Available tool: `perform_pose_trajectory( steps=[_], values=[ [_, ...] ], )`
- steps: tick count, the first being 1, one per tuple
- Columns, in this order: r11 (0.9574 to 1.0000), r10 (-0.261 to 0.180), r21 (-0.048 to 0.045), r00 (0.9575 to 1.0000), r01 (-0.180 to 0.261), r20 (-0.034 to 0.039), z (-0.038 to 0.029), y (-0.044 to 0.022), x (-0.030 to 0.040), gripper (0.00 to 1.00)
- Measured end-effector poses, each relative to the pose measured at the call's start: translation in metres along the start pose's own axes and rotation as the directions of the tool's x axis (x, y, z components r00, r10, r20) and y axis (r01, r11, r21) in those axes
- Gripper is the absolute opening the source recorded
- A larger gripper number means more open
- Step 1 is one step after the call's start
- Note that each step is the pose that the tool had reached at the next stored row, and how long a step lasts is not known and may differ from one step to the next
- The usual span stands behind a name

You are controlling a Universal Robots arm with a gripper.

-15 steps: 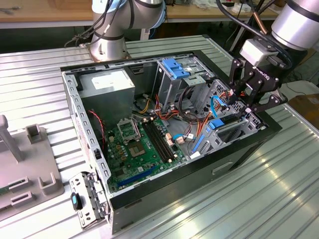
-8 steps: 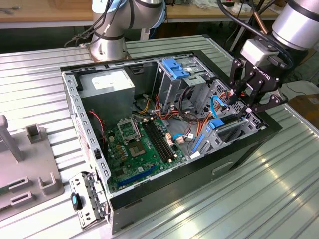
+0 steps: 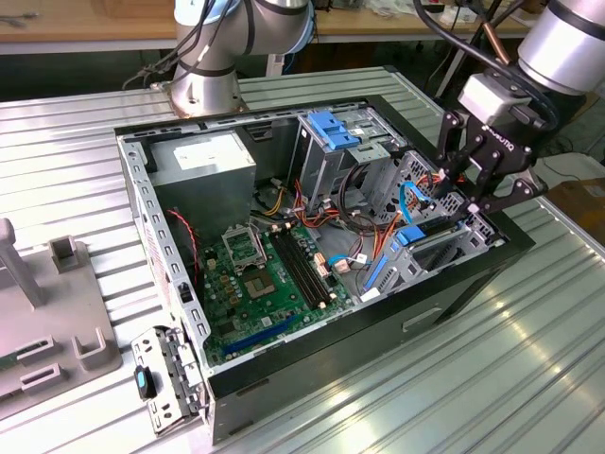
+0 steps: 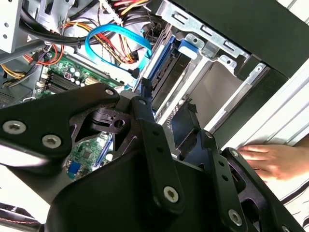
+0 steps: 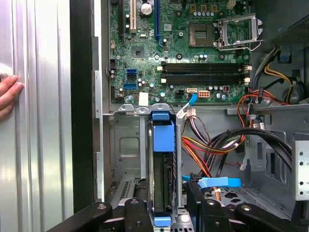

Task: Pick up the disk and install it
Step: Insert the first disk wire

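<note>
The hand (image 5: 167, 205), fingers spread, straddles the disk (image 5: 163, 137) standing in its bay (image 5: 126, 145).

Exterior view overlooks the case (image 3: 397, 322); both wrist views (seemingly downward) peer inside.

Arm (image 3: 565, 36): enters from the exterior view's right, wrist bent downward.
Base (image 3: 210, 66): upright, near the exterior view's top.
Gripper (image 3: 461, 194): black, pointing down, slightly tilted; jaws apart.
Fingers (image 5: 137, 212): two, gap betw. them in both wrist views.
</note>
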State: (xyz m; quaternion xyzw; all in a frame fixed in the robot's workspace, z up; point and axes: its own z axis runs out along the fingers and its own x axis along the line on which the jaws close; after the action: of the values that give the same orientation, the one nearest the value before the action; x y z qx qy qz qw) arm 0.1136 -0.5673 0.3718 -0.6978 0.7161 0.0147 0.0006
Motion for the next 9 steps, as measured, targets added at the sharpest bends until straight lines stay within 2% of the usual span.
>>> perform_pose_trajectory(
  steps=[9],
  values=[
    [1.0000,-0.008,-0.0002,1.0000,0.008,-0.0002,-0.0002,-0.0095,-0.0004,0.44]
  ],
)
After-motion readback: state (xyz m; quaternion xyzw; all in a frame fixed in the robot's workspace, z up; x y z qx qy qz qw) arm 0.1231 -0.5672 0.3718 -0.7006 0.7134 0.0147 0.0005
